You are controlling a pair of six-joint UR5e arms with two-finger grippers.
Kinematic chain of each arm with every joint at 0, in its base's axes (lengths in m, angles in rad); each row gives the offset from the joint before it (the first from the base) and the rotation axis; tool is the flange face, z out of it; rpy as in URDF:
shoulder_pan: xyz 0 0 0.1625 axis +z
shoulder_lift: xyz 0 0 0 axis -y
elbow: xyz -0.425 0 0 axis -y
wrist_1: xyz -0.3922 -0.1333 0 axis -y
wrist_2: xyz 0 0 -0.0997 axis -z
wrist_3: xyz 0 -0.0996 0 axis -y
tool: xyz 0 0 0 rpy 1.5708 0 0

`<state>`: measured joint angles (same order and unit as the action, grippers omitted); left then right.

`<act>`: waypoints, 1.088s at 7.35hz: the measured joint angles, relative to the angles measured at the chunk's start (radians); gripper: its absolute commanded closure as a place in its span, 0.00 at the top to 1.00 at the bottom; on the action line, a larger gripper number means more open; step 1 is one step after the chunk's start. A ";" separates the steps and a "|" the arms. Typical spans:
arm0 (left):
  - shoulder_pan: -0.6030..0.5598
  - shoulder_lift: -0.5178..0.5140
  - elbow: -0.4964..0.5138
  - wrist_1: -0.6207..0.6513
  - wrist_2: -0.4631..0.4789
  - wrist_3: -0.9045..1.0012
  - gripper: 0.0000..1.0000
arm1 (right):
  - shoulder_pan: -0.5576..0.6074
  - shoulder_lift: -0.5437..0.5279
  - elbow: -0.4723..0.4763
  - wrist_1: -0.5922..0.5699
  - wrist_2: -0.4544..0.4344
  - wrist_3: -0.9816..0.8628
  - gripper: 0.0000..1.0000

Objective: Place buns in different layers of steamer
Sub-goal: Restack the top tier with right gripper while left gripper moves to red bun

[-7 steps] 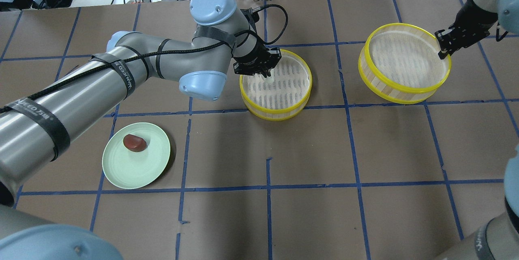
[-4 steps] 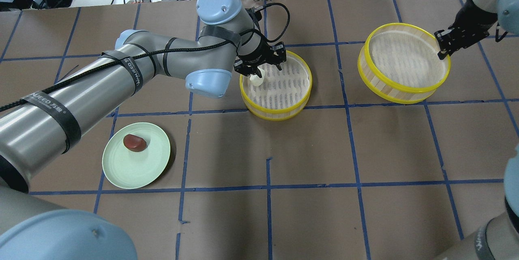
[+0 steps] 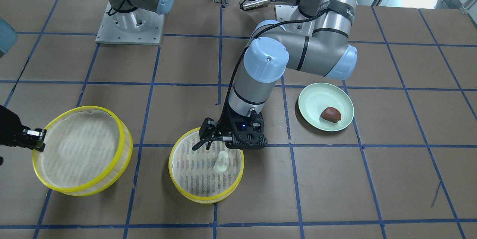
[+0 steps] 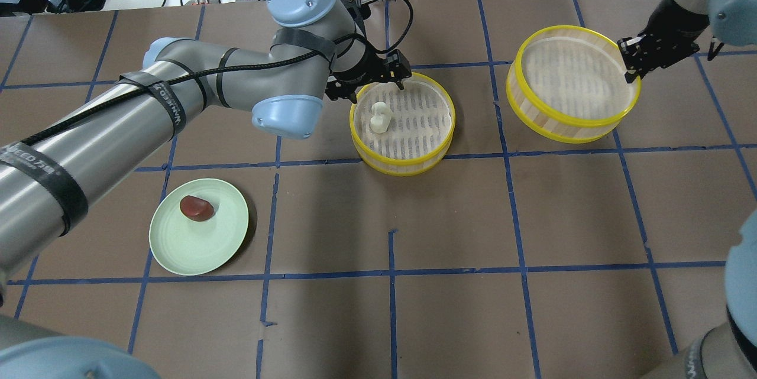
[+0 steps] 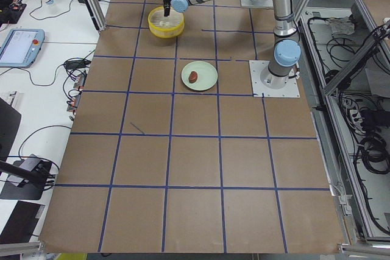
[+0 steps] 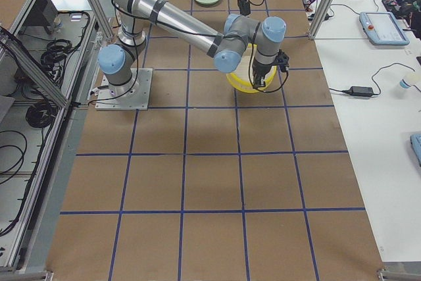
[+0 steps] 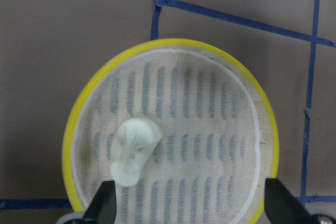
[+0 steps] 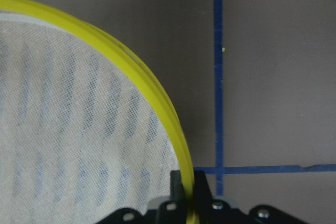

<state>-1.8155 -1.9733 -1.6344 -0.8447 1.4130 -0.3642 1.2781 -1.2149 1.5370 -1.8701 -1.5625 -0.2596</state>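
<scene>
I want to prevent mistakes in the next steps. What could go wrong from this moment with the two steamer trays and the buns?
1. The right gripper pinches the second tray only at one spot of its rim, and the tray looks tilted; it may slip or swing.
2. The white bun lies off-centre in the middle tray, under the open left gripper; a finger might knock it.

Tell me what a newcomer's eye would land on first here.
The white bun lies in the middle steamer tray, with the open left gripper hanging over that tray's edge. Next come the right gripper, clamped on the rim of the second tray, and the dark bun, alone on the green plate on the robot's left side.
</scene>
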 measured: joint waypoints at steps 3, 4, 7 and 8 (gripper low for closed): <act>0.200 0.140 -0.157 -0.123 0.135 0.366 1.00 | 0.289 -0.004 0.000 -0.005 -0.005 0.406 0.07; 0.294 0.196 -0.245 -0.136 0.158 0.482 1.00 | 0.375 0.009 -0.001 -0.011 -0.006 0.523 0.07; 0.467 0.279 -0.457 -0.145 0.181 0.653 1.00 | 0.497 0.074 -0.005 -0.057 -0.047 0.667 0.07; 0.481 0.284 -0.480 -0.150 0.204 0.657 1.00 | 0.506 0.084 -0.010 -0.064 -0.080 0.653 0.07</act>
<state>-1.3344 -1.6896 -2.1140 -0.9946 1.6171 0.2929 1.7838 -1.1306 1.5267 -1.9344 -1.6427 0.3936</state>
